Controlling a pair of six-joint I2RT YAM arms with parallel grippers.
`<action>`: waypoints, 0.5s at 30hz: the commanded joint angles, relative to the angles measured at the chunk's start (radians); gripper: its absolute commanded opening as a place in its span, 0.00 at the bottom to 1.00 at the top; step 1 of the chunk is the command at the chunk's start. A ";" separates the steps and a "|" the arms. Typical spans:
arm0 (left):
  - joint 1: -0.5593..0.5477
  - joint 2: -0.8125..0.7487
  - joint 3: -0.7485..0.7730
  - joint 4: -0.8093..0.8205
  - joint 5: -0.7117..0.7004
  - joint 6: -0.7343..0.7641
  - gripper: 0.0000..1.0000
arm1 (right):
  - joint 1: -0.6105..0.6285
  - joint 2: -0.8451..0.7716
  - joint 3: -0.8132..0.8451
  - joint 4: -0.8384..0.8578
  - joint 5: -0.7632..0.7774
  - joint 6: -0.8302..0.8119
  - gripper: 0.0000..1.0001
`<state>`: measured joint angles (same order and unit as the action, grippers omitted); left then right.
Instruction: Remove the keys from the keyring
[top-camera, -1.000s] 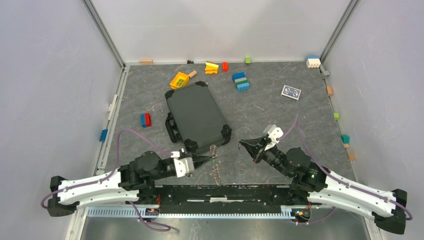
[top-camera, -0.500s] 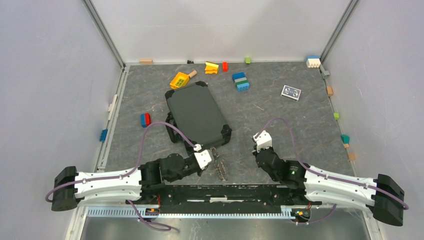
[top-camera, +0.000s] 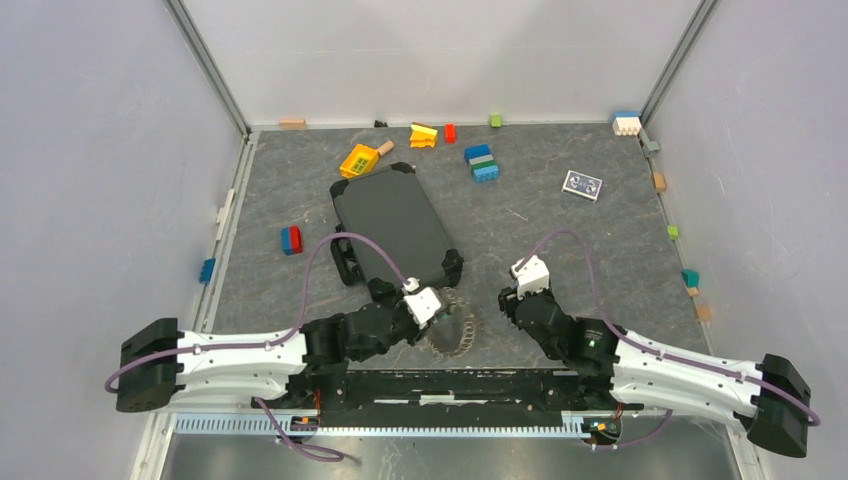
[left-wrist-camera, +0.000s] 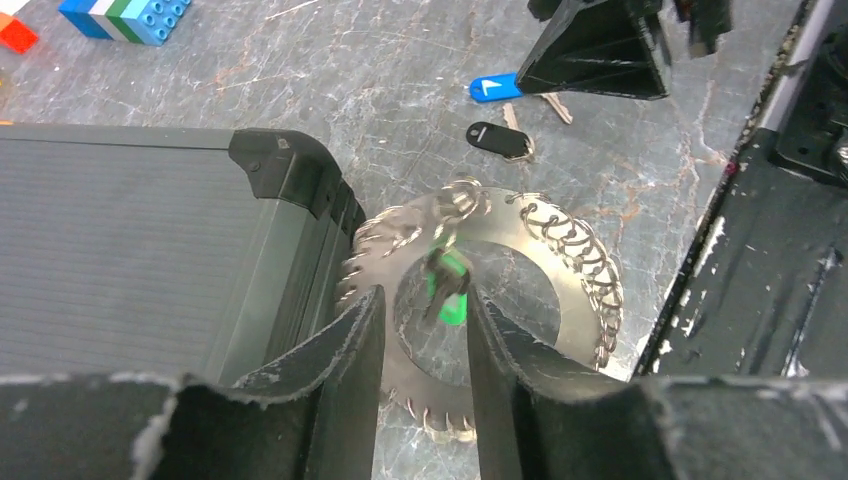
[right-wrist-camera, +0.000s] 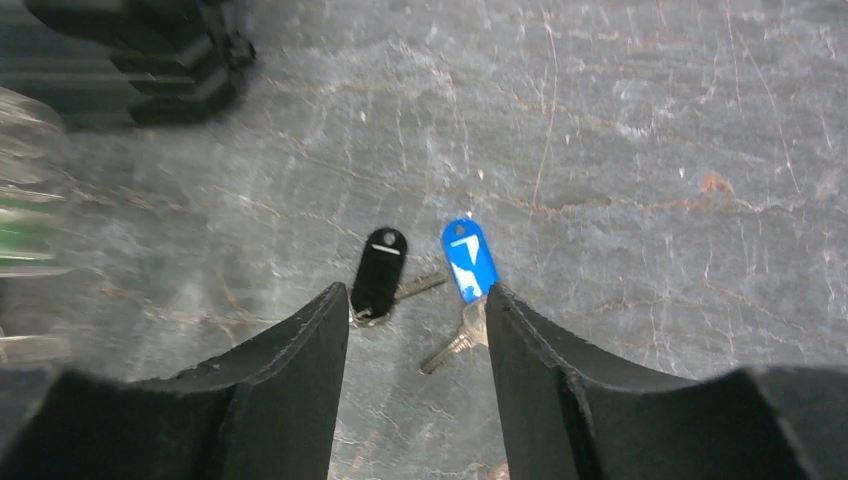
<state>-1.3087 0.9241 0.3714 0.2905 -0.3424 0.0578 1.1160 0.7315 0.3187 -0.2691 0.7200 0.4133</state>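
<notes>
Beside the dark case (top-camera: 395, 225), crowded keyring (left-wrist-camera: 572, 262), two loose keys (right-wrist-camera: 468, 258) nearby

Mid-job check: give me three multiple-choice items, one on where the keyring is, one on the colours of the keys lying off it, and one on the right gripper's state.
1. Where is the keyring relative to the dark case?
A. On its lid
B. Tilted in the air beside its corner
C. Standing upright against it

2. What head colours do the two loose keys have?
A. Red and yellow
B. Blue and black
C. Green and white

3. The right gripper is:
A. Shut on a key
B. Open, holding nothing
C. Shut on the ring

Answers:
1 B: the left wrist view shows the ring tilted by the case's corner.
2 B: the blue-headed key and the black-headed key lie side by side on the table.
3 B: its fingers stand apart, with only table between them.
</notes>
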 joint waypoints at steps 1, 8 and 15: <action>0.026 0.059 0.088 0.035 -0.050 -0.082 0.45 | -0.010 -0.046 0.087 0.006 -0.041 -0.025 0.59; 0.079 0.069 0.129 -0.035 -0.067 -0.144 0.68 | -0.037 -0.064 0.185 -0.080 -0.007 -0.018 0.71; 0.132 0.001 0.228 -0.315 -0.227 -0.292 1.00 | -0.193 0.013 0.265 -0.154 -0.178 -0.102 0.84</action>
<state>-1.2098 0.9710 0.5034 0.1406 -0.4530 -0.0944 1.0218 0.6918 0.5064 -0.3611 0.6544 0.3557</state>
